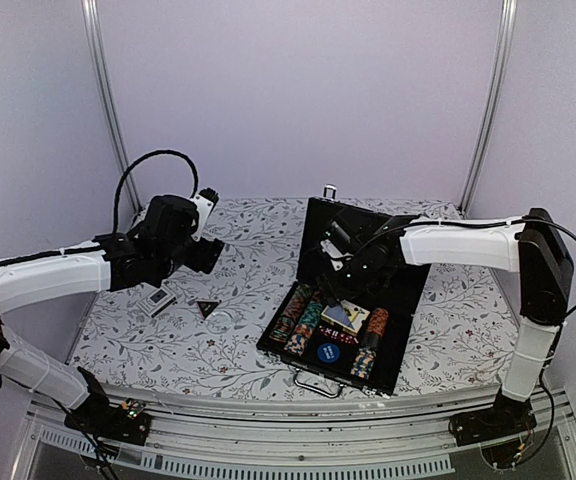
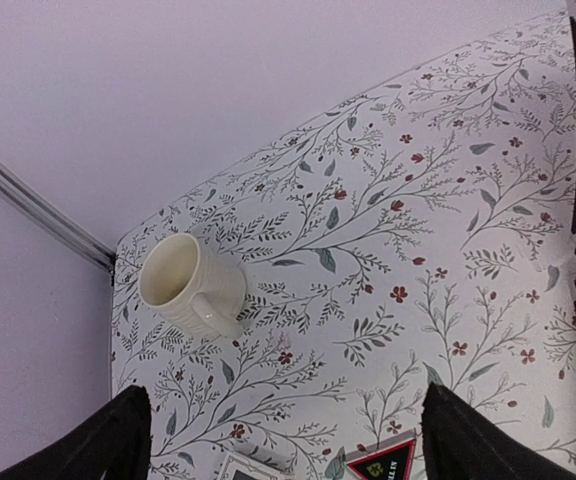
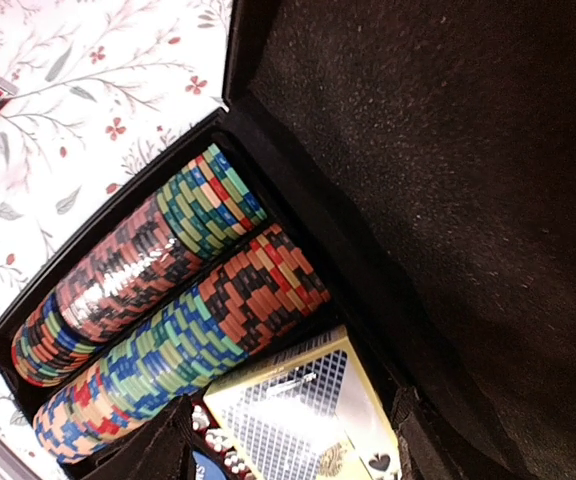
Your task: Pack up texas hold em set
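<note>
Loosely, right gripper (image 3: 294, 412) around card deck (image 3: 280, 392)

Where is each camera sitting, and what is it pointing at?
Top: high behind the left arm and right arm, which both show, looking down at the table and open case.
Left wrist: on the left arm, looking across the table at the mug; its fingers show at the bottom.
Right wrist: on the right arm, looking into the case at chips and cards; its fingers show at the bottom.
Shared: the triangle shows in all three.
</note>
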`<state>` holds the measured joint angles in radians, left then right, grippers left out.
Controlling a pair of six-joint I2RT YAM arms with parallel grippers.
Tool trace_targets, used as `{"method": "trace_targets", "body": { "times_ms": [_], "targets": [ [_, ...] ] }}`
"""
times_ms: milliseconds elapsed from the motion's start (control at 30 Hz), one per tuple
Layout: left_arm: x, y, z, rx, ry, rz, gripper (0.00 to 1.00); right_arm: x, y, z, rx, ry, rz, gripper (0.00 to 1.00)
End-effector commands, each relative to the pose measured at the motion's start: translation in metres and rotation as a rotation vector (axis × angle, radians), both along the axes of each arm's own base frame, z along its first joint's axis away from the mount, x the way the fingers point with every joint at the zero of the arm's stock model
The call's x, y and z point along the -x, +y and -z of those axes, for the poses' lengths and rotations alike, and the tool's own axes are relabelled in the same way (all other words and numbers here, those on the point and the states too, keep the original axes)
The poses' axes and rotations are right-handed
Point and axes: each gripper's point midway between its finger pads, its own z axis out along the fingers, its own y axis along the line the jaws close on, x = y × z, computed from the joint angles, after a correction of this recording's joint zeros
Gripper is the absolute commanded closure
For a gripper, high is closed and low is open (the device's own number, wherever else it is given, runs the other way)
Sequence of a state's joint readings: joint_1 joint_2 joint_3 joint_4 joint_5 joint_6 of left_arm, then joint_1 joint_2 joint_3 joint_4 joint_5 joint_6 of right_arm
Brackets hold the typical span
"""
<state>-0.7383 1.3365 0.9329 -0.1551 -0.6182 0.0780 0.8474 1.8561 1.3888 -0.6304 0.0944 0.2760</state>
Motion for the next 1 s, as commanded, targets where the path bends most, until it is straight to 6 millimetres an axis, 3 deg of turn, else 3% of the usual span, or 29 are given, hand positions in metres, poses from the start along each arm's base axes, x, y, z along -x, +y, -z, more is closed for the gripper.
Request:
{"method": "trace_targets", "body": {
  "times_ms": [0, 400, 733, 967],
  "targets": [
    [0.000, -0.008, -0.001, -0.003, -0.002, 0.017, 0.06, -0.017, 0.009, 0.006, -0.034, -0.010, 0.055, 0.34],
    [0.000, -0.008, -0.002, -0.003, -0.005, 0.017, 0.06, -0.018, 0.022, 0.030, -0.033, 0.025, -0.007, 0.40],
    [0.000, -0.010, -0.001, -0.005, -0.003, 0.021, 0.06, 0.002, 0.042, 0.034, -0.086, 0.075, -0.124, 0.40],
    [0.000, -0.011, 0.001, -0.008, 0.002, 0.023, 0.06, 0.003, 0.039, 0.032, -0.048, 0.037, -0.118, 0.39]
  ]
}}
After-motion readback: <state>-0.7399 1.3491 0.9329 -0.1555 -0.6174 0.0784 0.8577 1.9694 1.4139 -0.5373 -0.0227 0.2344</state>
